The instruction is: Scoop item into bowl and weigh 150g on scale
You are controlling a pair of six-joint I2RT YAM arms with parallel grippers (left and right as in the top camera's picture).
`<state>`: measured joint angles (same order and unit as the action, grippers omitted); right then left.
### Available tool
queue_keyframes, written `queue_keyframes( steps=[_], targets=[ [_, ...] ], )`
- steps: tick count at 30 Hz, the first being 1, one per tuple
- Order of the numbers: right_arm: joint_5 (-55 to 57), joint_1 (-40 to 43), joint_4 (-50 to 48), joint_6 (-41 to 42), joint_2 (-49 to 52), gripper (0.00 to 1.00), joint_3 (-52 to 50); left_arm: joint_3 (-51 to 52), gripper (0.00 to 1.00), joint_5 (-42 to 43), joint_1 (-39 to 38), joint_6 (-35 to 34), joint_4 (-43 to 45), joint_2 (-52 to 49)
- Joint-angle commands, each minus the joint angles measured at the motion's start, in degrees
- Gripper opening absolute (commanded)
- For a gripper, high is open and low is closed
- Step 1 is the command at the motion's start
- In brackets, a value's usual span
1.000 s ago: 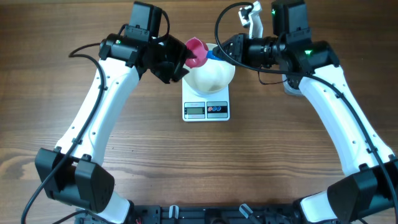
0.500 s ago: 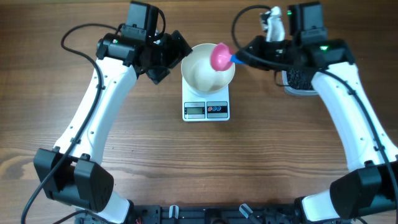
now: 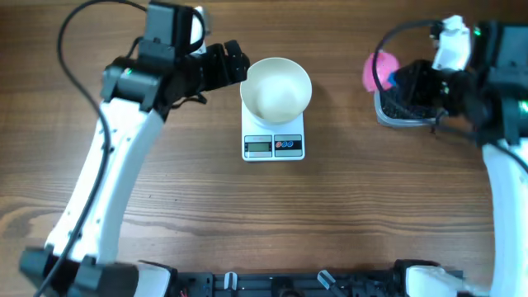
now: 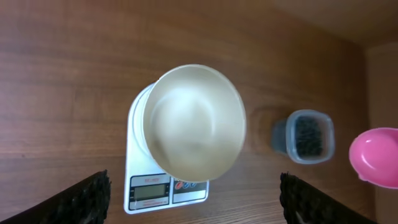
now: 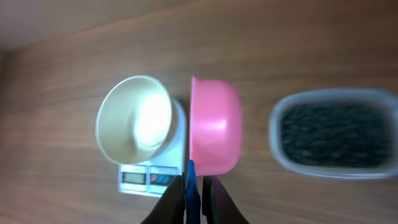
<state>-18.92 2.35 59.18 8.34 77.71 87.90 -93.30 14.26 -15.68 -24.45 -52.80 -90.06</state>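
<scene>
- Scooping step, I'd say: the white bowl (image 3: 280,87) sits on the scale (image 3: 274,146) mid-tabletop and looks empty.
- Right claw (image 5: 196,193) is pinched tight on the blue handle of the pink scoop (image 5: 214,134), which is empty and just beside the clear tub (image 5: 277,140) of black beads (image 5: 336,134).
- Left claw (image 3: 233,64) is spread wide with nothing in it, just left of the bowl.
- Next up, probably: dip into the tub, then carry the scoop level to the bowl.

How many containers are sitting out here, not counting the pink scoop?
2. A round white bowl sits on the flat white kitchen scale at centre; a clear plastic tub of tiny black beads stands to its right. None appears hidden.
</scene>
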Motion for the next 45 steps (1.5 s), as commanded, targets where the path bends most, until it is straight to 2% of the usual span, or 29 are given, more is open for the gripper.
queue_keyframes(
  steps=[1, 4, 10, 14, 16, 18, 21, 23, 30, 32, 36, 45],
  targets=[
    [6.88, 0.42, 1.46, -1.51, -4.24, 0.04, 0.92, -0.55, 0.86, -0.85, -2.93, 1.70, -2.19, 1.55],
    [6.84, 2.03, 3.69, 0.79, -4.81, 0.04, 0.92, -0.44, 0.84, -1.05, -6.32, 1.73, -4.02, 0.92],
    [6.88, 5.66, 6.93, -0.87, -3.08, 0.04, 0.87, -0.39, 0.79, -7.13, -12.74, 1.75, -6.34, -2.49],
    [7.65, 6.43, 7.61, -2.36, -1.55, 0.04, 0.87, -0.31, 0.62, -7.13, -16.00, 1.75, -7.50, -6.80],
    [7.96, 6.40, 7.74, -2.32, -0.74, 0.04, 0.87, 0.15, 0.40, -7.13, -17.90, 1.77, -7.85, -9.35],
    [7.96, 6.40, 7.74, -2.32, -0.28, 0.04, 0.87, 1.44, 0.04, -7.82, -19.58, 1.75, -7.69, -10.91],
    [7.96, 6.43, 7.72, -2.32, 0.26, 0.04, 0.87, 5.42, 0.04, -12.81, -21.86, 1.75, -5.97, -11.96],
    [7.96, 6.40, 7.72, -2.34, 0.59, 0.04, 0.87, 10.60, 0.04, -15.85, -22.75, 1.77, -1.51, -11.96],
    [7.93, 6.40, 7.80, -2.21, 0.83, 0.04, 0.85, 25.09, 0.04, -15.87, -22.77, 4.76, 16.61, -11.96],
    [7.93, 6.40, 7.78, -2.21, 0.83, 0.04, 0.85, 26.47, 0.04, -15.87, -22.77, 4.94, 19.43, -11.96],
    [7.93, 6.40, 7.78, -2.16, 0.83, 0.04, 0.85, 29.16, 0.04, -15.87, -22.77, 10.08, 25.99, -12.09],
    [7.93, 6.40, 7.80, -2.16, 0.83, 0.04, 0.85, 29.55, 0.04, -16.74, -22.82, 10.75, 28.13, -15.72]
  ],
)
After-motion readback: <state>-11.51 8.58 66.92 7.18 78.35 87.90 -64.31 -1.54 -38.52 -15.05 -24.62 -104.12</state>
